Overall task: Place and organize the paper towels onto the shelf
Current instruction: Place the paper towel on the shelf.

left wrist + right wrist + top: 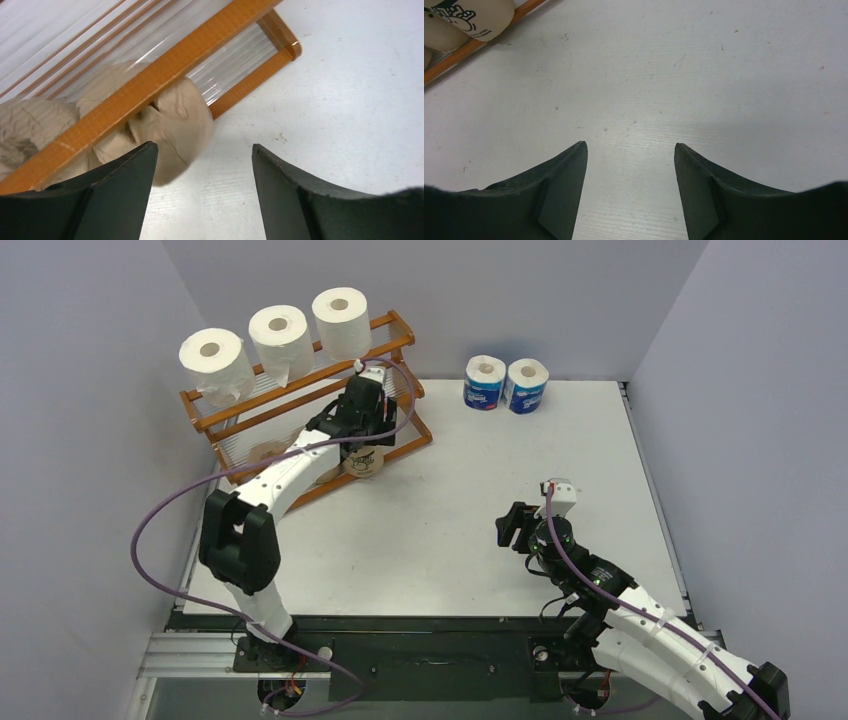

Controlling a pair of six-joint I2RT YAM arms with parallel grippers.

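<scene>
the left jaws are seen spread apart with nothing held between them – only bare table shows through the gap. they are lowered at the front of the shelf, beside its lowest tier. just ahead of the jaws, off to one side of the gap and close to one fingertip, a brown-wrapped roll is seen on the lowest tier, partly behind the orange front rail. whether the fingertip touches it cannot be told. further out on that same side a second brown roll is seen behind the rail, and the clear slats of the tier are seen beyond both.

from above, the left arm is seen stretched out to the shelf. three white rolls are set in a row on the top tier, above and beyond the left jaws. two blue-and-white rolls are stood upright on the table, touching each other, near its far edge – well apart from both pairs of jaws and far ahead of the right ones.

the right jaws are also held open and empty, low over bare table. far ahead of them and off to one side, a printed brown roll and a stretch of the shelf's bottom rail are caught at the corner of the wrist view.
</scene>
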